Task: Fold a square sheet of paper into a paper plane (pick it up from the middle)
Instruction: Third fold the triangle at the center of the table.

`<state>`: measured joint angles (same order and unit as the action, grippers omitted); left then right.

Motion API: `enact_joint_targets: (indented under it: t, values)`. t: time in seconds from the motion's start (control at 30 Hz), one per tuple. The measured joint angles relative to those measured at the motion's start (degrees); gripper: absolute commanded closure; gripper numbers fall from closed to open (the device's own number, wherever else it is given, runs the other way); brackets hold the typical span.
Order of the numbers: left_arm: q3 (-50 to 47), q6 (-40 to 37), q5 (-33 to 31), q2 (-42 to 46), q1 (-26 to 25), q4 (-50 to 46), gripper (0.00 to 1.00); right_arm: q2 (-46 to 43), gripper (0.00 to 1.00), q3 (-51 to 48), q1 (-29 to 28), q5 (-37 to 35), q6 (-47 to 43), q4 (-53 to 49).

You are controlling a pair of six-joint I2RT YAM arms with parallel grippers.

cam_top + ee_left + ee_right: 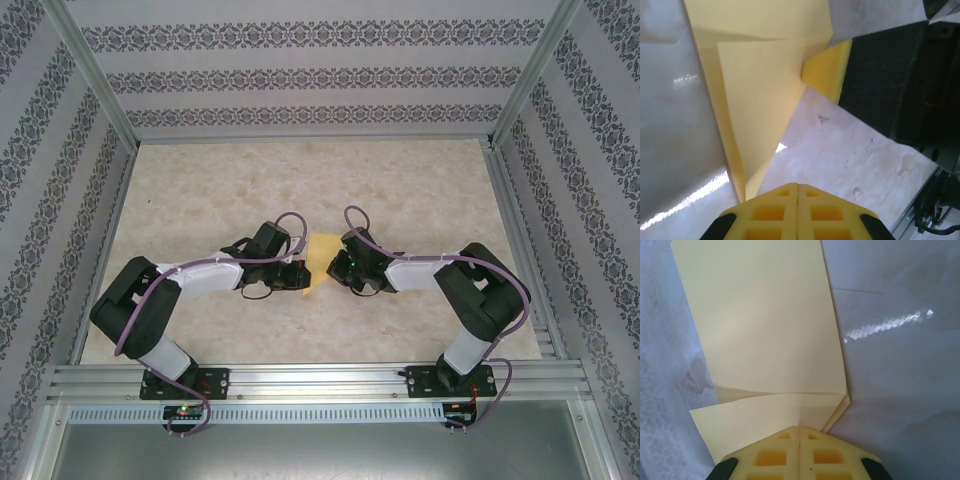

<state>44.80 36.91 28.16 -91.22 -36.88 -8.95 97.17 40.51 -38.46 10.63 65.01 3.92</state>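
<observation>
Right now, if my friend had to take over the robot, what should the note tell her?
Left tool: shut, right at the narrow end of the paper sheet; I can't tell if it really pinches it.
Right tool: shut on the sheet's opposite, folded edge.
Where: the sheet is at the middle of the table, between the two tools.
Done: some folds are in; flaps and creases show.
Left: it is not a pointed plane yet, so more folds are needed.
</observation>
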Motion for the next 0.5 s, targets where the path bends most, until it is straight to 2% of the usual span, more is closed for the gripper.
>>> enact_joint_targets:
  t: [0.3,0.5]
  values:
    - [0.81,0.09,-0.17,-6.73,0.0,0.48,0.96,0.02,1.0,0.0,0.0,0.15,-0.17,0.17]
    - [0.81,0.07,-0.5,-6.99,0.0,0.42,1.0,-0.22,1.0,-0.02,0.0,0.24,-2.01,0.33]
